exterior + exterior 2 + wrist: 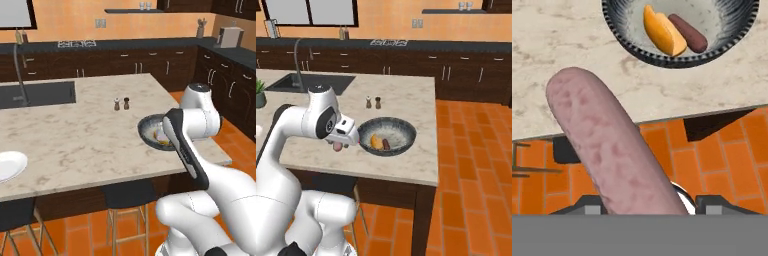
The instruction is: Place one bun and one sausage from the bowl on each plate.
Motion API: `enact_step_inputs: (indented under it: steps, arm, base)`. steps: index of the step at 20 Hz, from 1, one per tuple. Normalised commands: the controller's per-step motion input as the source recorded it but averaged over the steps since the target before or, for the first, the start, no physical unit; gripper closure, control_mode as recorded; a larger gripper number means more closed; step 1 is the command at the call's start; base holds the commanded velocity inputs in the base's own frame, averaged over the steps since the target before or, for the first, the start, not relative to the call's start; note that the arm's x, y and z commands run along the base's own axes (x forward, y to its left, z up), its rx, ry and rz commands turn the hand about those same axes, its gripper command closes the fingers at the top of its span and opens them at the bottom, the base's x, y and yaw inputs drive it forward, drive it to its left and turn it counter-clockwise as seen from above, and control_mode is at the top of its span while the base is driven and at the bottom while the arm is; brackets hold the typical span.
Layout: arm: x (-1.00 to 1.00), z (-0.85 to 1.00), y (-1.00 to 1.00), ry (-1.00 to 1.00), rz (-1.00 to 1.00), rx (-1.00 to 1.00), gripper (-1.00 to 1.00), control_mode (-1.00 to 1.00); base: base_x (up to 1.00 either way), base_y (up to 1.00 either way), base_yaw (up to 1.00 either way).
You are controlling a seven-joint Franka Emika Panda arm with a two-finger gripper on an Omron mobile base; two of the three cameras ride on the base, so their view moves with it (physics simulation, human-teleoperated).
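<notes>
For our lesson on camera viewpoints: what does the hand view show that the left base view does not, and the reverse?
Hand view alone: a pink sausage between the gripper fingertips, and a dark sausage in the bowl. Left base view alone: sink, salt and pepper shakers, white plate. Shared: the speckled bowl and marble counter.

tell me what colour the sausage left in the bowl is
Dark reddish-brown sausage, best in the hand view.
</notes>
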Motion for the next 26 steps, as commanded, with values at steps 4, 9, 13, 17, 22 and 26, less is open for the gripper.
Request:
enact_step_inputs:
  steps: [4,9,13,17,22,26]
  arm:
    - [0.00,0.00,0.00,0.00,0.00,0.00,1.00,1.00]
    - [0.00,0.00,0.00,0.00,0.00,0.00,1.00,1.00]
    - [0.00,0.00,0.00,0.00,0.00,0.00,1.00,1.00]
    - [0.00,0.00,0.00,0.00,0.00,0.00,1.00,1.00]
    - [0.00,0.00,0.00,0.00,0.00,0.00,1.00,1.00]
    - [0.00,0.00,0.00,0.00,0.00,0.00,1.00,1.00]
  base:
    - [0.00,1.00,0.00]
    - [0.00,1.00,0.00]
    - [0.00,1.00,0.00]
    - [0.00,1.00,0.00]
    - [0.04,0.79,0.00]
    - [0.25,0.05,0.00]
